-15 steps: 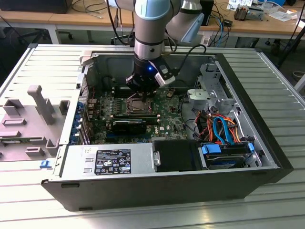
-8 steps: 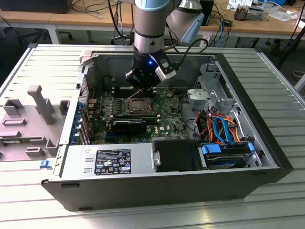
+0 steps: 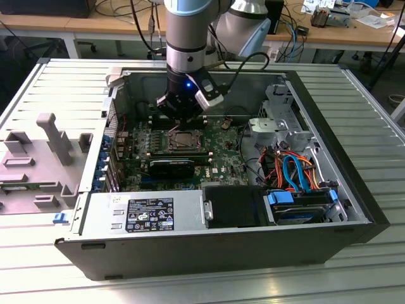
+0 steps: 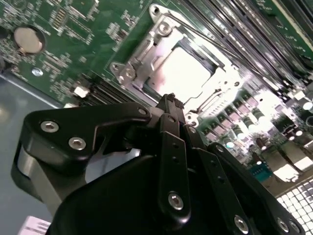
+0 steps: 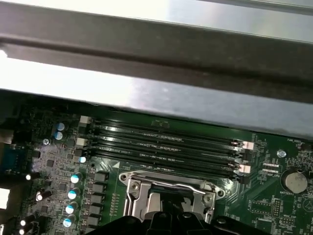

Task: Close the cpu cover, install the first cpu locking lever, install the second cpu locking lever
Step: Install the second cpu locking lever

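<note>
The cpu cover (image 3: 183,140) is a silvery frame plate lying flat over the socket on the green board, with the bright chip top showing through its square opening. It also appears in both wrist views (image 4: 146,51) (image 5: 132,188). A thin metal lever rod (image 4: 205,41) runs along one side of the socket; I cannot tell whether it is latched. My black gripper (image 3: 182,120) hangs from the arm inside the case, just above the socket. Its fingers meet at the tip, shut with nothing between them (image 4: 171,99), right at the cover's edge.
Memory slots (image 5: 166,144) lie between the socket and the case wall (image 5: 156,54). A black oblong block (image 3: 172,168) sits beside the socket, then the grey labelled power-supply box (image 3: 149,215). Drive cage and orange and blue cables (image 3: 297,174) fill the exterior view's right.
</note>
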You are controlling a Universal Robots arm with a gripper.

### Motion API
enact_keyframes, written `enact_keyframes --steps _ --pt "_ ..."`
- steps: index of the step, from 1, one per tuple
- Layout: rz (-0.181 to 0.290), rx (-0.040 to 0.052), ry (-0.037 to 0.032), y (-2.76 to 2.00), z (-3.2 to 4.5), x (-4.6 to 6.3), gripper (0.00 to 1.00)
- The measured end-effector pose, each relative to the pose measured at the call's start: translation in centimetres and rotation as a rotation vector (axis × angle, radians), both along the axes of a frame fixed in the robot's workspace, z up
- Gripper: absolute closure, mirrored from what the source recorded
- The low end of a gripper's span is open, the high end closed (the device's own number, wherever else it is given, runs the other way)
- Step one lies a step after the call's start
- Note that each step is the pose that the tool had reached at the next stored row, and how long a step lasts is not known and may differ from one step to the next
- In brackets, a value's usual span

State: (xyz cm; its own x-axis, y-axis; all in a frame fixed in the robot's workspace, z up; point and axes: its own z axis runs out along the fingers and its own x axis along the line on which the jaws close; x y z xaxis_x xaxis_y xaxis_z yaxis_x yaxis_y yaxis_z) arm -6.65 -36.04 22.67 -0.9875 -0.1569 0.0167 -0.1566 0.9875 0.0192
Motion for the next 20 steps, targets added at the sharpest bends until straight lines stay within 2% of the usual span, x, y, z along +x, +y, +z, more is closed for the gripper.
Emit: enact_keyframes --steps 9,13,15,20 --pt "0.000 0.0019 -0.0105 0.00 -0.01 -3.0 0.89" --pt "0.000 0.0022 -0.0105 0.30 -0.22 -3.2 0.89" --pt "0.000 0.0026 -0.0105 0.75 -0.52 -3.2 0.89" --pt "0.002 0.0031 -0.0105 1.22 -1.04 -3.2 0.89"
